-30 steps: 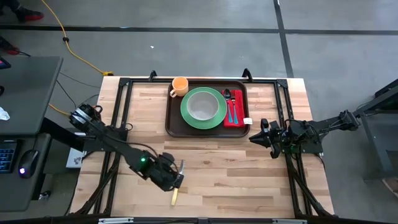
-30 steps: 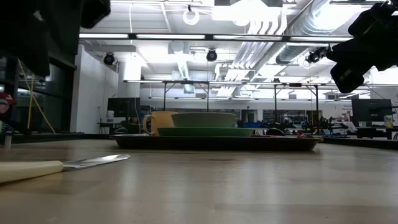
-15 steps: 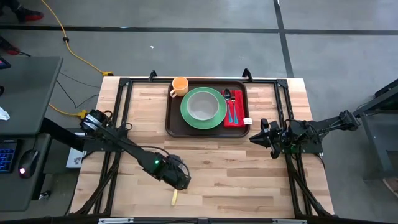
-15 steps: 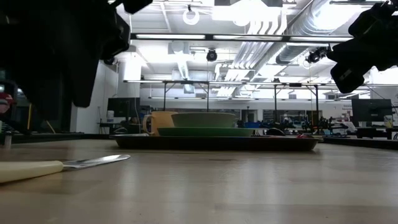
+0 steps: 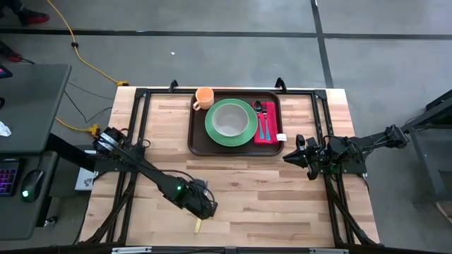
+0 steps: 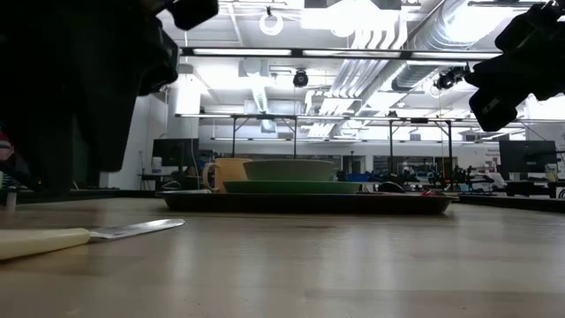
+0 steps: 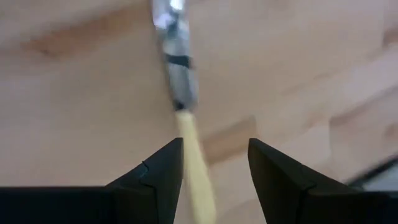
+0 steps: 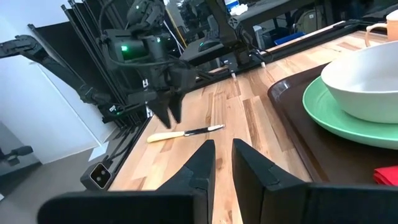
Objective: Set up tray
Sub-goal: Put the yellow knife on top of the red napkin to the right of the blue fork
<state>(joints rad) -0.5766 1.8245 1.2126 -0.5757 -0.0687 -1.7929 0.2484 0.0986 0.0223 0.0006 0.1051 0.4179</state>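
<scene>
From above, the dark brown tray [image 5: 235,144] sits at the far middle of the wooden counter [image 5: 247,190], carrying a green plate [image 5: 230,133] with a white bowl [image 5: 229,121], an orange mug [image 5: 203,97] and a red napkin [image 5: 266,132] under cutlery. The left gripper [image 5: 205,209] hangs over a cream-handled knife [image 5: 198,224] near the front edge; the right gripper [image 5: 291,156] waits just off the tray's right corner.

At counter level, the knife [image 6: 84,235] lies flat, well in front of the tray [image 6: 309,202].

The left wrist camera shows its jaws spread above the knife [image 7: 186,124], not touching it.

The right wrist camera shows its jaws nearly pressed together, pinching nothing, beside the tray [image 8: 292,118].
</scene>
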